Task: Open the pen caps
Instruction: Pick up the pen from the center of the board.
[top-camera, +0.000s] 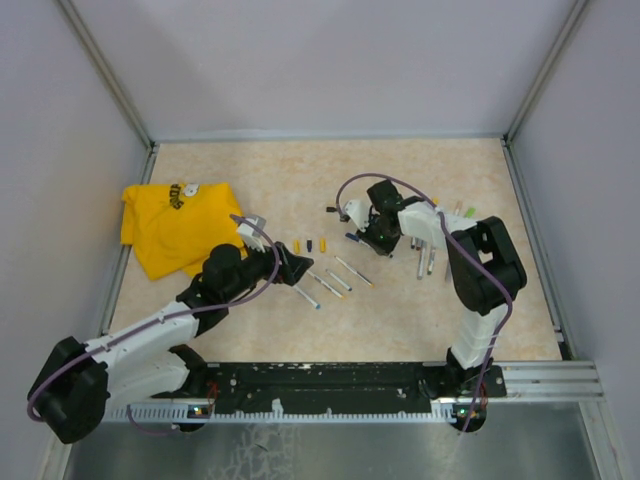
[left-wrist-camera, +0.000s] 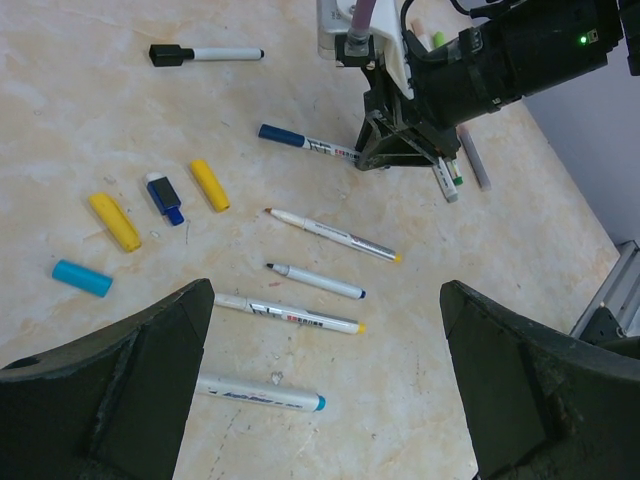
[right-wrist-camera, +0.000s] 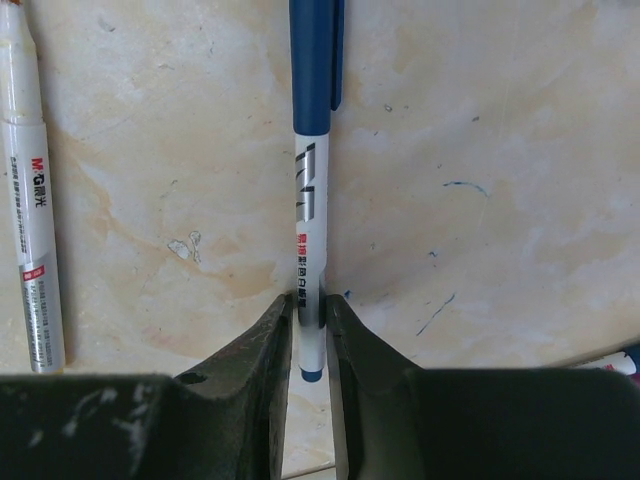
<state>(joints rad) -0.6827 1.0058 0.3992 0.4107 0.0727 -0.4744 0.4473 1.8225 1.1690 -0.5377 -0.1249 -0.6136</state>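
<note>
1. In the right wrist view the blue cap runs off the top edge, so its tip is unseen. A second marker left of the jaws is cut off at the top as well, and its lower end disappears behind a finger.
2. From the top camera the loose caps are only coloured specks on the table. The fingertips of the right gripper are hidden under its own body.
3. The right arm folds back from its base, and its gripper points down at the table. The jaws pinch the white barrel of the pen near its tail end. The blue cap is on the pen's far end, straight ahead of the jaws.
4. The left arm stretches low and forward. The left gripper hangs over the table with its jaws spread wide and nothing between them.
5. Only the left wrist view tells the loose caps apart. Two yellow ones, a dark blue one and a light blue one lie ahead and to the left of the left jaws. Four uncapped pens lie straight ahead of them.
</note>
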